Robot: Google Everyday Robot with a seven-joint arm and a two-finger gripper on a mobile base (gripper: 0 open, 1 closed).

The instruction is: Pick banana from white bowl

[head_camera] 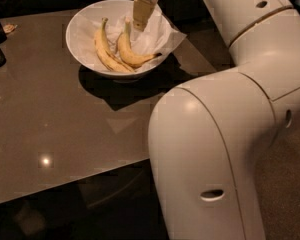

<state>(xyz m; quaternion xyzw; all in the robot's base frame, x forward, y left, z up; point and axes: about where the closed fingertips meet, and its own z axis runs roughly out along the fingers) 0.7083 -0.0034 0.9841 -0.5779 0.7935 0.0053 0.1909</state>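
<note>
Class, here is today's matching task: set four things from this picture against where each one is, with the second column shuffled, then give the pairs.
Things
1. banana
2. longer banana
3. gripper
4. white bowl

Places
A. standing on the glossy table
B. hanging over the bowl's far side
C. lying in the bowl, left of the other fruit
D. lying in the bowl, dark tip pointing right

Pairs: 1-D, 2-C, 3-B, 4-A
</note>
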